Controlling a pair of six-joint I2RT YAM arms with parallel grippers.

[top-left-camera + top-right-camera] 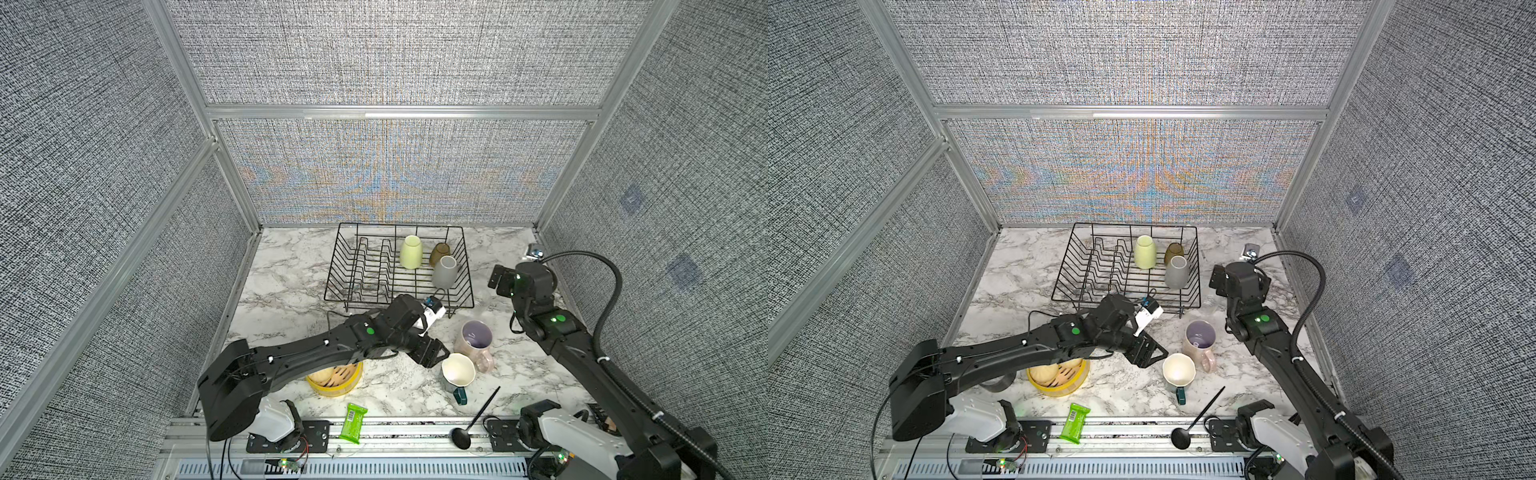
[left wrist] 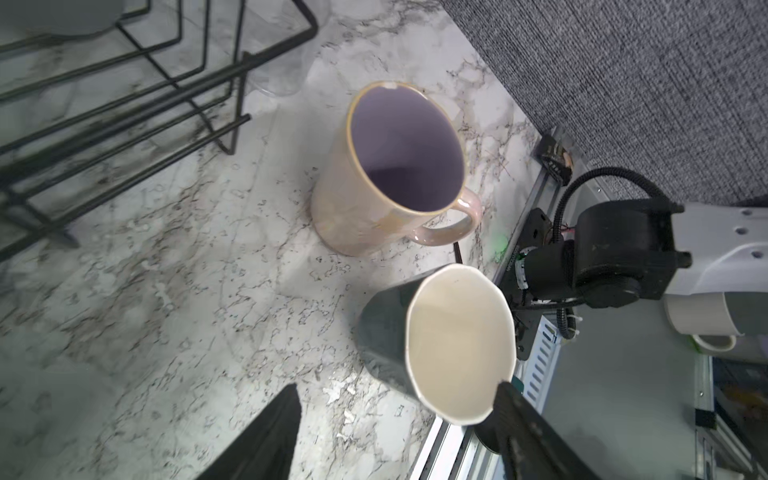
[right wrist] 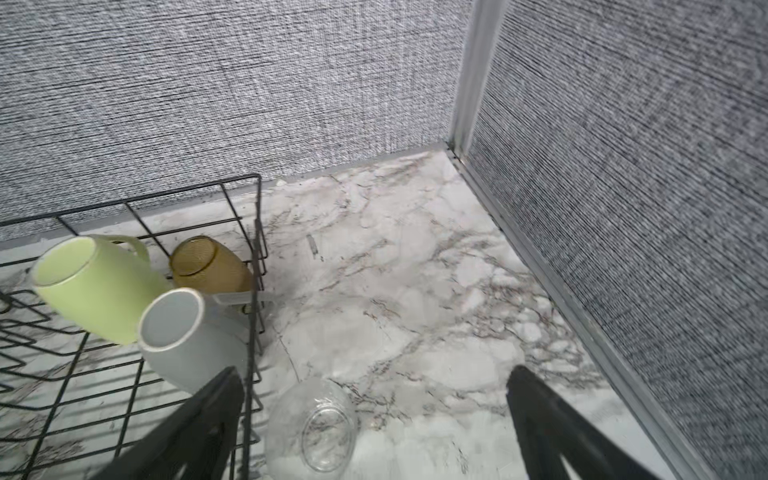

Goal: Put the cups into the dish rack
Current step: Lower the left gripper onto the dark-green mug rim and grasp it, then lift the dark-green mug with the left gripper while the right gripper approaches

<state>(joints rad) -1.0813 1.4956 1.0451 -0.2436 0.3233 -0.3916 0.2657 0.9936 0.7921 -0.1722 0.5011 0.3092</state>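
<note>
Rack, black wire: dish rack [image 1: 374, 270] at rear centre of marble table [image 1: 291, 291]. Holds 3 cups, all in its right half: pale green mug [image 1: 411, 252], base up; amber tumbler [image 1: 439, 254], nr rear right corner; grey mug [image 1: 445, 272], base up, nearest the front.

Cups on table, 3:
- pink mug [image 1: 473, 338]: upright, purple inside, in front of rack's right corner.
- dark teal mug [image 1: 457, 372]: upright, cream inside, just beside pink mug's handle.
- clear glass [image 3: 311, 428]: upright, just outside rack's right wall.

Left gripper [image 2: 397, 386]: jaws apart, nothing held, one finger [image 2: 523, 424] at dark teal mug's rim.

Right gripper [image 3: 374, 374]: jaws wide, empty, above clear glass.

Misc, front of table: yellow steamer basket [image 1: 336, 380] w/ buns, partly under left arm; green packet [image 1: 353, 423]; black spoon [image 1: 473, 424].
</note>
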